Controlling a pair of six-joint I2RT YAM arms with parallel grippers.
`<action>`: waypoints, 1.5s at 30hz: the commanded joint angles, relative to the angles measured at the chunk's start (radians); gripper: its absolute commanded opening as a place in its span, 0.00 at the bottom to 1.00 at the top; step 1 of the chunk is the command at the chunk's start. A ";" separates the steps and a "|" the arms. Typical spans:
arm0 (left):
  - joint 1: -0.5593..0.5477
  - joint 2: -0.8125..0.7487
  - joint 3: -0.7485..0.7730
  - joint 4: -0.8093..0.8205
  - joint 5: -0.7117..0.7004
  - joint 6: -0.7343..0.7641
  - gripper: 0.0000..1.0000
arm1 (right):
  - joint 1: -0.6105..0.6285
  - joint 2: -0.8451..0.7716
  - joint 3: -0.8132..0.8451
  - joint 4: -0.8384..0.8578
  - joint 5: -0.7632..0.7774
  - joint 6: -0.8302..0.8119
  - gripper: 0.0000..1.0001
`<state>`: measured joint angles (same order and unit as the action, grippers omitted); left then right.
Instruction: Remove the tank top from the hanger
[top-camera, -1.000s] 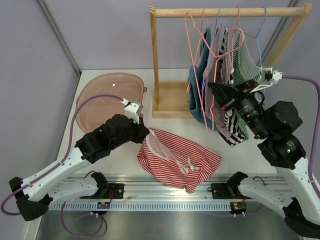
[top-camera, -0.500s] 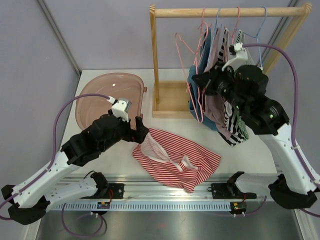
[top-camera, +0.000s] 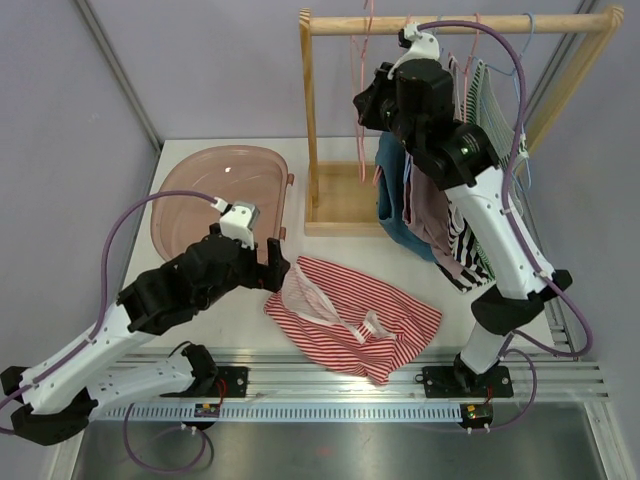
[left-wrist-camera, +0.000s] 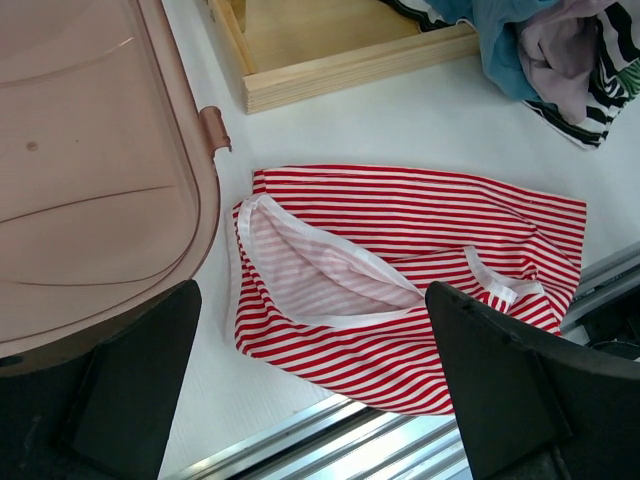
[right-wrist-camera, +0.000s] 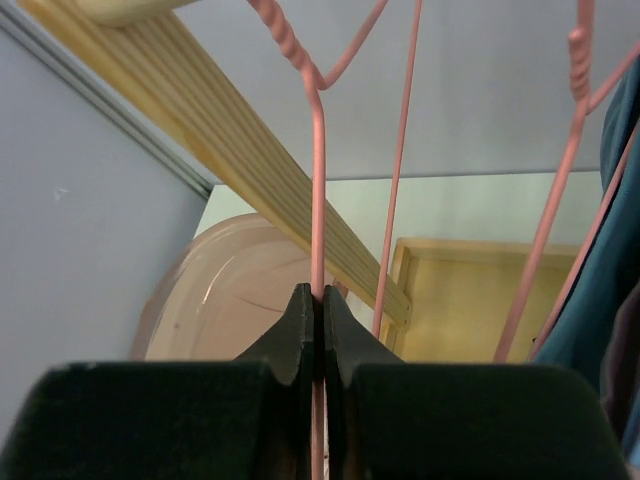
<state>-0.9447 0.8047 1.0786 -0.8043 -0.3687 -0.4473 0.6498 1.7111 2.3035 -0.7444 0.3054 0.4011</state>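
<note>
- Tank top (top-camera: 355, 320): red-striped, lying crumpled on the counter (top-camera: 480, 300) between the two arm bases, near the front rail. It is off the hanger, with no wire in it.
- Hanger (right-wrist-camera: 317, 180): pink wire and bare, up beside the rack (top-camera: 460, 22) bar at its left end.
- Right hand (right-wrist-camera: 318, 295): clamped on the hanger's wire just below the twisted neck, fingers pinched tight with no gap.
- Left hand (left-wrist-camera: 310, 300): fingers wide apart and holding nothing. It hovers high over the top's left edge, next to the basin (left-wrist-camera: 90, 150).
- Progress: I'd call the removal itself done, since the garment and the wire are fully separated.
- What's left, as I read it: park the empty hanger on the bar and let go. Can't tell from these views whether the hook is over the bar yet.
- Nearby: other clothes (top-camera: 440, 200) hang on the same bar just to the right of the held hanger, several of them packed close on their own hangers.
- The rack's base tray (top-camera: 340, 200) sits below them, and the pink basin is on the counter's left, touching nothing.
- In the way: neighbouring pink hanger wires sit just beside the held one in the wrist view, so there's a snag risk when the right hand backs out.
- The rack's left post is also close to that hand.
- Nothing lies on top of the tank top.
</note>
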 joint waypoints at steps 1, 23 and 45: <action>-0.034 0.001 0.020 0.011 -0.055 -0.025 0.99 | 0.007 0.048 0.080 -0.038 0.067 -0.025 0.00; -0.310 0.362 -0.204 0.583 0.126 -0.005 0.99 | 0.007 -0.423 -0.225 -0.042 -0.157 -0.131 0.99; -0.425 0.959 -0.112 0.620 0.105 -0.068 0.00 | 0.007 -0.964 -0.765 -0.035 -0.403 -0.188 0.99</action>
<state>-1.3655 1.7370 0.9627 -0.2012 -0.2638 -0.4747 0.6502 0.7635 1.5478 -0.8085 -0.0448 0.2386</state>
